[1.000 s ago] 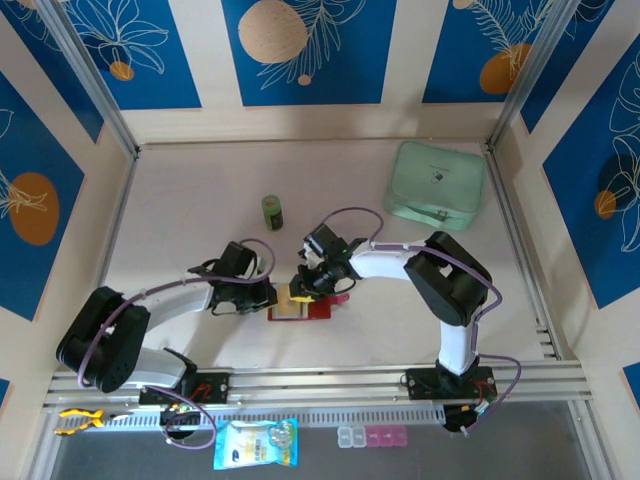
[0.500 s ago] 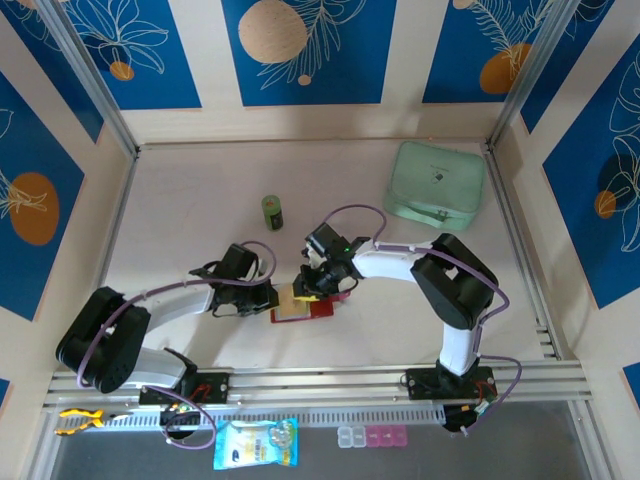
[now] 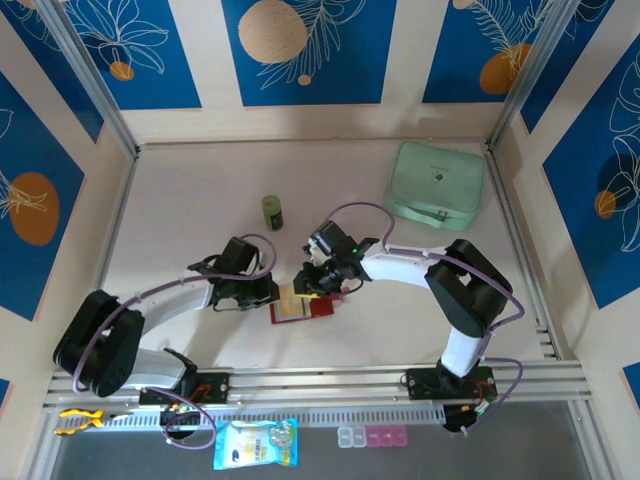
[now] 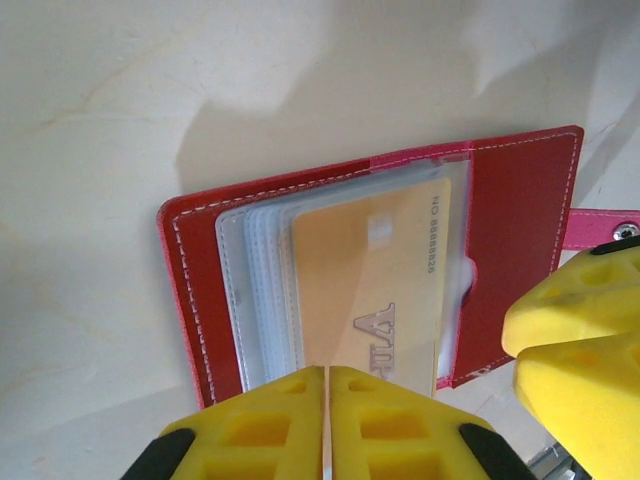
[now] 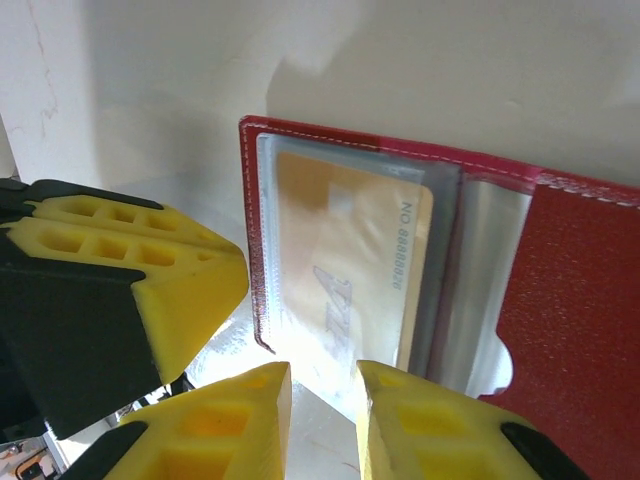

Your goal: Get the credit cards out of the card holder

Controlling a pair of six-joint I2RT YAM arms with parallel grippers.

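- The card holder is lying open on the pale table, front centre, with a tan credit card showing in its clear sleeves.
- The left gripper is pressing its fingers together at the holder's edge.
- The right gripper is hovering with its fingers slightly apart over the sleeves; I cannot tell if they are pinching anything.
- Blue-patterned wall panels are enclosing the table.

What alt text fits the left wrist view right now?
An open red card holder lies flat on a pale table, a tan credit card showing in its clear sleeves. The left gripper, shut, overlaps the card's lower edge; the right gripper sits bottom right.
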